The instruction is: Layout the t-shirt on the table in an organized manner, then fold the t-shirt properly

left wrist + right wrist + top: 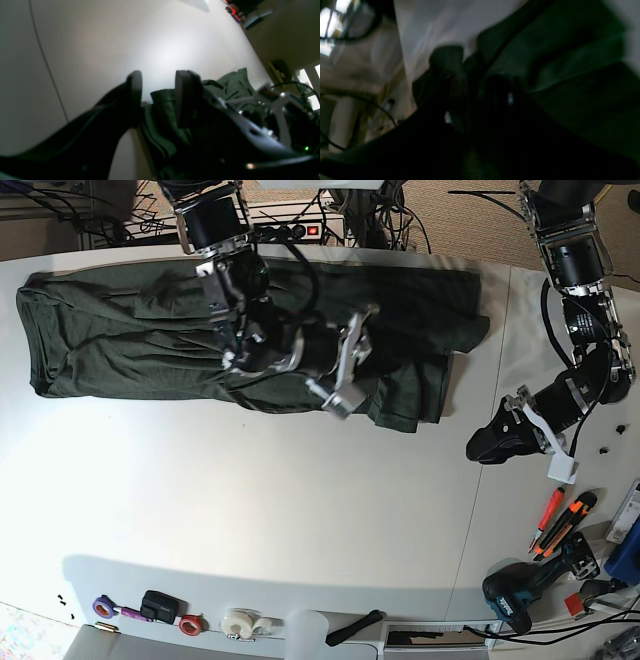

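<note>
The t-shirt (150, 330) is lying across the counter's (300, 520) far side with its right end bunching under the right pincer (472, 75), which is part open, so snagged cloth risks dragging, while the left pincer (157, 82) is idling spread.

The right wrist view is smeared and dark: the right end effector (470, 75) is a black blur against the t-shirt (557, 50), its jaw gap only faintly readable. From above, that arm covers the shirt's middle. In the left wrist view the left end effector (156, 82) hides cloth behind it.
</note>
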Robot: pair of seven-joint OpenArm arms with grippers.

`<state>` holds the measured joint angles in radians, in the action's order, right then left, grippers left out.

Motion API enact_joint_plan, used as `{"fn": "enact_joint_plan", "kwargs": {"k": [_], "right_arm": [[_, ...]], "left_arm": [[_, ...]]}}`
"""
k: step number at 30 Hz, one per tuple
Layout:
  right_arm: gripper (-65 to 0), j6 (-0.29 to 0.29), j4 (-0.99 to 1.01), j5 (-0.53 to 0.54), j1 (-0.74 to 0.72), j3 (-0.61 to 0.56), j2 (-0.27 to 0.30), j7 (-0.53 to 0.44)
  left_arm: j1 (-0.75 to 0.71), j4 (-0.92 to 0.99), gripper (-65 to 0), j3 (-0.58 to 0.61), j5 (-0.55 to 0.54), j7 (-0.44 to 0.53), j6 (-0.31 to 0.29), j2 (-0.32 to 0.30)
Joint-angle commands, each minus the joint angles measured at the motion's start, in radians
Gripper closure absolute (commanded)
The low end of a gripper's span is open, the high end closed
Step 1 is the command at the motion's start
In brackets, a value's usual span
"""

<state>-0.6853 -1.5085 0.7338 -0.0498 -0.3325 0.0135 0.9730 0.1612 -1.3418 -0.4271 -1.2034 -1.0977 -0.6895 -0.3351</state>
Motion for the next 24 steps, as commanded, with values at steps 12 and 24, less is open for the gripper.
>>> {"fn": "enact_joint_plan", "kwargs": {"k": [12, 24], "right_arm": [[-20.2, -0.013, -0.161, 0.075, -0.017, 0.073, -0.025, -0.039], [-20.2, 0.134, -0.049, -0.365, -0.103, 0.073, -0.108, -0.238]], "left_arm": [[0.019, -0.015, -20.8, -0.005, -0.026, 0.033, -0.009, -0.014], [0.019, -0.015, -20.8, -0.005, -0.026, 0.033, -0.009, -0.014]]}}
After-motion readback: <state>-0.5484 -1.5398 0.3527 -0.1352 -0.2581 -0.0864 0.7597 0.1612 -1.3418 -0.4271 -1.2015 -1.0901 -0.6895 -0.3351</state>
